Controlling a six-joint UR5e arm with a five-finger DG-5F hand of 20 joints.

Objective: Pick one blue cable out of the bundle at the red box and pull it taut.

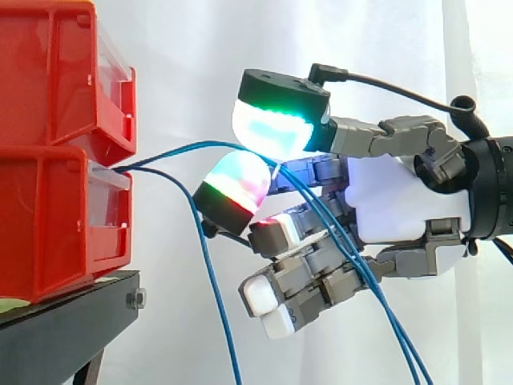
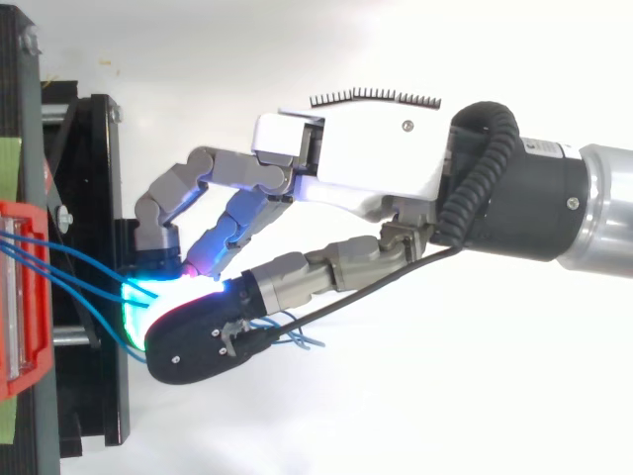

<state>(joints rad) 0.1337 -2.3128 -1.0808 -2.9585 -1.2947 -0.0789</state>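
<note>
White curtain [image 1: 192, 72] behind; red bins [image 1: 48, 120] stacked at 9 o'clock on black stand [image 1: 72, 321]. One blue cable [image 1: 188, 147] leaves lower bin front, long axis running toward 3 o'clock with slight upward arc, into my hand [image 1: 401, 200]. My two glowing pads [image 1: 272, 132] closed on it, pinching; possibly second strand caught too, pads hide that. Past pinch, blue lines fall toward 5 o'clock across my palm. Loose strand [image 1: 211, 273] droops from bin toward 6 o'clock.

Bins [image 1: 48, 160] at frame left are red, their stand [image 1: 64, 329] black, the cables [image 1: 210, 265] blue. The hand [image 1: 401, 200] is white with grey fingers [image 1: 377, 136]. Its pads [image 1: 272, 132] glow green, cyan, magenta and white.
</note>
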